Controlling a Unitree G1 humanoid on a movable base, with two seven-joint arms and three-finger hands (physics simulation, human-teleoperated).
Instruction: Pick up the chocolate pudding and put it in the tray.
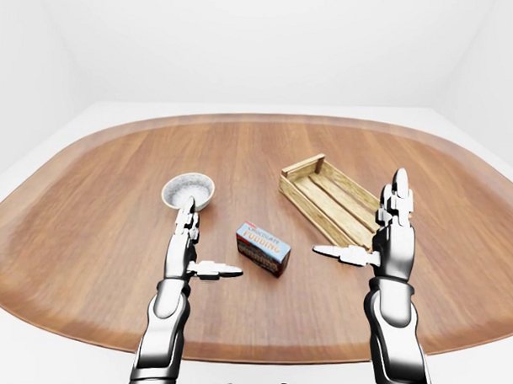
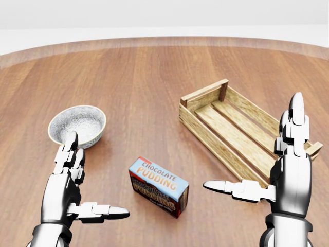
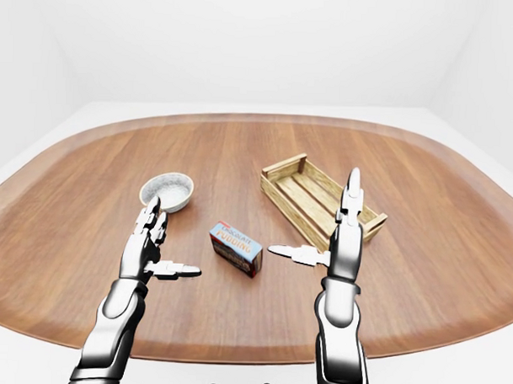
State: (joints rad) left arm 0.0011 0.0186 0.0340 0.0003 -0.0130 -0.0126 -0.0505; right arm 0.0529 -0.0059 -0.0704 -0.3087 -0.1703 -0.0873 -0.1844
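Observation:
The chocolate pudding [image 2: 158, 186] is a small blue and brown box lying on the wooden table, low in the head view between my two hands. The tray [image 2: 216, 144], an empty slatted wooden crate, stands to its upper right. My left hand [image 2: 97, 173] hovers open to the left of the box, fingers up and thumb pointing right. Held open to the right of the box, my right hand [image 2: 252, 144] has its upright fingers [image 2: 296, 128] overlapping the tray's near right corner in the view. Neither hand touches the box.
A speckled white bowl [image 2: 77, 123] sits on the table [image 2: 144, 77] at the left, just above my left hand. The eye views show the oval table's rim [image 1: 234, 347] close below my forearms, with white floor and walls around.

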